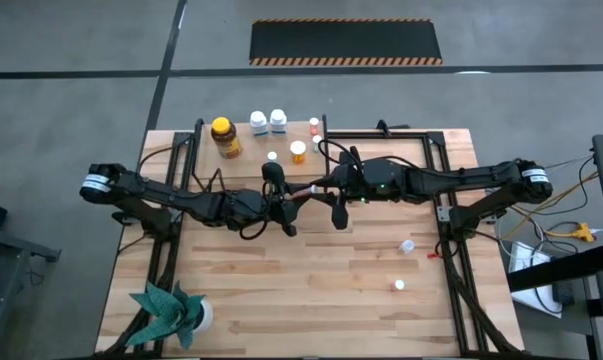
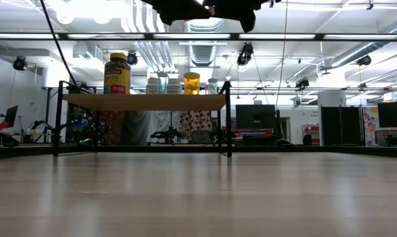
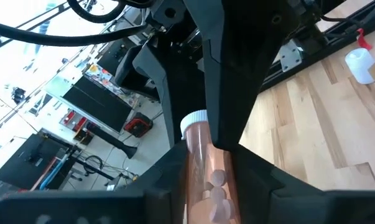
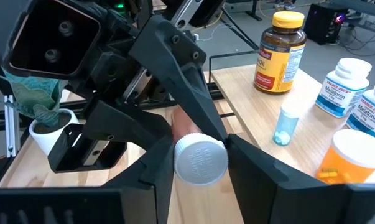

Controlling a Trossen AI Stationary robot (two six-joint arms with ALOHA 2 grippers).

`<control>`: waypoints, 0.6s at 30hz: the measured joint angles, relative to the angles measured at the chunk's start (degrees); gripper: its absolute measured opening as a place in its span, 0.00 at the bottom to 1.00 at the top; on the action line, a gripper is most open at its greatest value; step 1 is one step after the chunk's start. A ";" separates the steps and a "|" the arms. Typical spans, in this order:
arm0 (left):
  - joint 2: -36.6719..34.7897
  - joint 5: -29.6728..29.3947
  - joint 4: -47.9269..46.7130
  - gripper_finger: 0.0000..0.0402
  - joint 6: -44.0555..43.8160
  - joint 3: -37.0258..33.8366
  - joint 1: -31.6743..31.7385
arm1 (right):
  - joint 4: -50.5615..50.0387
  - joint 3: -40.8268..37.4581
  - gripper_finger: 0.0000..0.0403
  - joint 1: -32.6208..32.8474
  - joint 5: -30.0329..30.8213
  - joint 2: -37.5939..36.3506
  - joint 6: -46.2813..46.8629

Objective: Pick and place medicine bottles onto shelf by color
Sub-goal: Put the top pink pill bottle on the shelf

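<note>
Above the middle of the counter [image 1: 311, 290], the two arms meet, high over the wood. Between them is one small orange bottle [image 3: 206, 177] with a white cap [image 4: 201, 163]. It is in the air, not on the counter and not on the shelf [image 2: 143, 101].

The left end effector [image 3: 209, 186] has its fingers pressed on the body of this bottle, one on each side. The right end effector [image 4: 196, 165] has its fingers around the cap end, very near on both sides. I cannot tell if they already press it or only stand beside it. To me it looks like a handover from one arm to the other, but this is my guess.

The bottle seems light, made of thin stiff plastic, with a few loose pills inside. The wall is smooth and round, so I think it can slip or turn between flat fingers. A good place to hold is the straight body just under the cap, across the width, not the cap alone.

On the shelf, at the far side of the counter, already stand a big amber jar [image 4: 280, 51] with a yellow lid, two white bottles [image 1: 267, 122], a small pale-blue bottle [image 4: 285, 125] and a bigger orange bottle [image 4: 347, 158]. Two small bottles [image 1: 403, 265] lie on the counter under the right arm. A plant pot [image 1: 176, 313] stands at the near left corner.
</note>
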 joint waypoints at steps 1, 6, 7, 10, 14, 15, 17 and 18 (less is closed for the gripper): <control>0.00 0.01 0.00 0.24 -0.02 0.00 0.00 | -0.06 0.00 0.31 0.00 -0.02 -0.01 0.00; 0.00 0.45 -0.49 0.38 0.14 -0.06 0.00 | -0.43 0.00 0.31 -0.11 -0.06 -0.04 0.01; 0.00 0.44 -0.65 0.41 0.16 -0.07 -0.02 | -0.51 0.00 0.31 -0.20 -0.08 -0.04 0.02; -0.02 -0.87 -1.51 0.45 0.29 -0.07 -0.02 | -3.08 1.14 0.31 -0.81 -0.27 -0.02 0.02; -1.69 -5.11 -5.03 0.47 0.20 -0.07 -0.09 | -13.07 5.62 0.31 -2.63 -0.47 0.15 -2.07; -2.33 -5.58 -6.37 0.47 0.13 -0.07 -0.09 | -16.13 7.11 0.31 -3.37 -0.47 0.13 -3.16; -3.56 -5.82 -8.57 0.47 -1.05 -0.07 -0.13 | -21.73 9.88 0.31 -5.21 -0.42 0.02 -5.22; -4.18 -5.79 -9.61 0.47 -1.38 -0.07 -0.18 | -23.76 11.28 0.30 -6.21 -0.41 0.27 -6.46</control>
